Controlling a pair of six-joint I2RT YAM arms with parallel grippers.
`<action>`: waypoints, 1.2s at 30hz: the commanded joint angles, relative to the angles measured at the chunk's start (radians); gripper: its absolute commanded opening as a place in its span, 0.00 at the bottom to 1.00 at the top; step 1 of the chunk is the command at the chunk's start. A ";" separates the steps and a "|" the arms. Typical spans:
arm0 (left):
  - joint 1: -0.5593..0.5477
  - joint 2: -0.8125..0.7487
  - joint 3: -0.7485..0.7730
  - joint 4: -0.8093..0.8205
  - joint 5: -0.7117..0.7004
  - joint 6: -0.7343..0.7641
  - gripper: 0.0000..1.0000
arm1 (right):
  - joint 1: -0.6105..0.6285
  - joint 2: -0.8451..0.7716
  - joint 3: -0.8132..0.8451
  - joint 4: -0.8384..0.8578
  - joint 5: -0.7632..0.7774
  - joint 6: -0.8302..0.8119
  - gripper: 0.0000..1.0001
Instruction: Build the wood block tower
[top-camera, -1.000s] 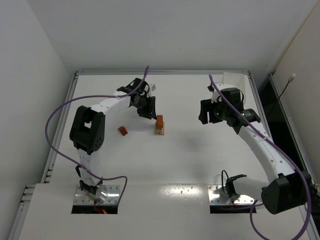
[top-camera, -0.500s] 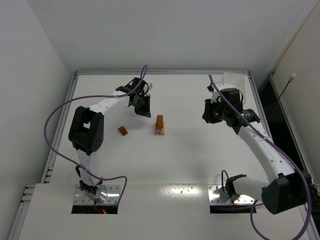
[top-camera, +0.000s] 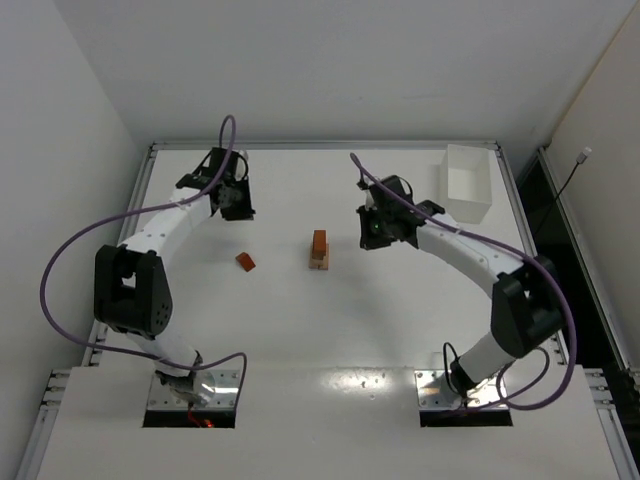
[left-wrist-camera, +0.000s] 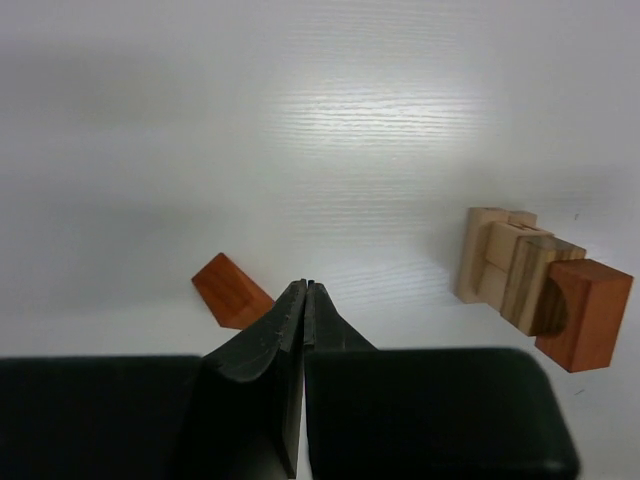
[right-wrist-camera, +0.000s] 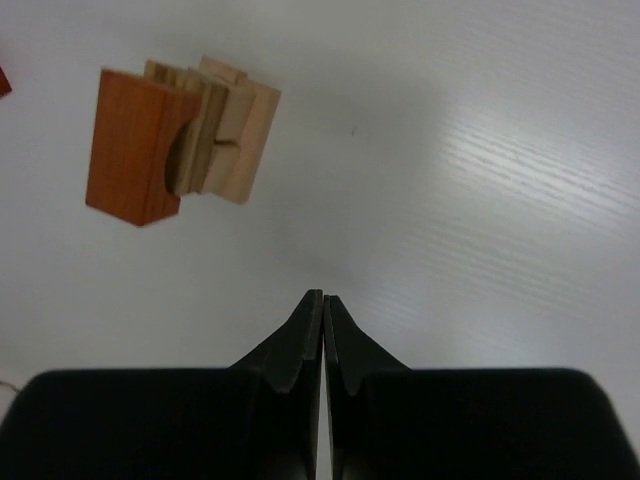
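Left gripper: your left gripper (left-wrist-camera: 305, 291) has its fingers pressed flat together, tip to tip. Nothing is held.
Left gripper spot: it hangs over the far-left part of the table (top-camera: 330, 330), touching no block. In the top view it sits at (top-camera: 236, 204).
Right gripper: your right gripper (right-wrist-camera: 322, 298) is also closed tight and empty, with no gap between the fingers.
Right gripper spot: it is above bare table just right of centre (top-camera: 376, 232), near the tower but clear of it.
Tower: the tower (top-camera: 319, 250) stands upright mid-table between your two grippers, closer to the right one. It has pale tan blocks below and a reddish-orange arch piece (right-wrist-camera: 130, 150) on top. It also shows at the right of the left wrist view (left-wrist-camera: 510, 275).
Loose block: one reddish-orange block (top-camera: 245, 261) lies flat on the table left of the tower, apart from it. In the left wrist view it shows just past the fingertips, to their left (left-wrist-camera: 230, 292).
Arms: the left arm curves up the left side from its base. The right arm bends in from the right side.
White box: the white box (top-camera: 468, 185) is in the far-right corner, well apart from the tower.
Cables: a purple cable (top-camera: 60, 270) loops along each arm.
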 joint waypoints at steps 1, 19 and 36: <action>0.035 -0.058 -0.021 0.012 -0.001 0.017 0.00 | 0.021 0.073 0.131 0.073 0.058 0.082 0.00; 0.073 -0.092 -0.069 0.021 0.047 0.026 0.13 | 0.115 0.244 0.276 0.041 0.058 0.122 0.00; 0.073 -0.062 -0.059 0.030 0.067 0.026 0.14 | 0.133 0.263 0.239 0.050 0.058 0.122 0.00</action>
